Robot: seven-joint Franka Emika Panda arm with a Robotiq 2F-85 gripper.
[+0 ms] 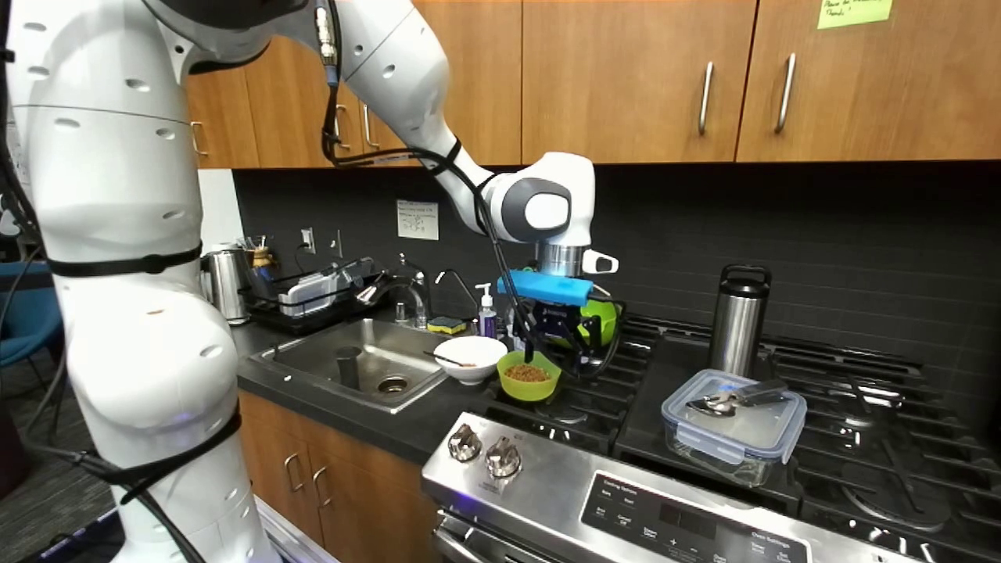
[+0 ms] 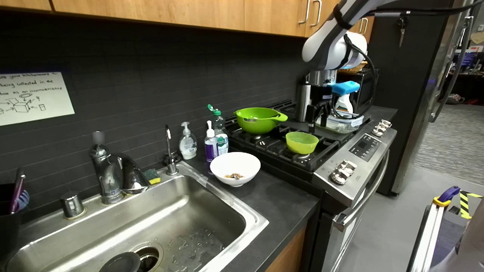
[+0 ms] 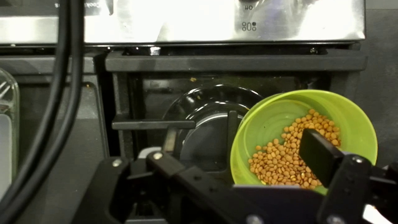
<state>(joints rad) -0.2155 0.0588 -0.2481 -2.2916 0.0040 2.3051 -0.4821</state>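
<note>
One lime-green bowl (image 2: 301, 143), partly filled with lentil-like pieces (image 3: 279, 163), sits on the stove grate (image 3: 233, 63); the tool (image 3: 238, 151) is spread wide, empty, one finger (image 3: 318, 155) over the contents. Straddling the bowl's rim squarely, then squeezing gently and staying level, should best prevent spilling.

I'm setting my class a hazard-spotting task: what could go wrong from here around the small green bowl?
1. In the wrist view, one finger of the open hand shows over the inside of the small green bowl; lowered off-centre, the hand might hit the rim and tip it.
2. The bowl stands on an open burner grate, so spilled lentil-like grains could drop between the bars.
3. Cables loop loosely beside the hand and might snag.
</note>
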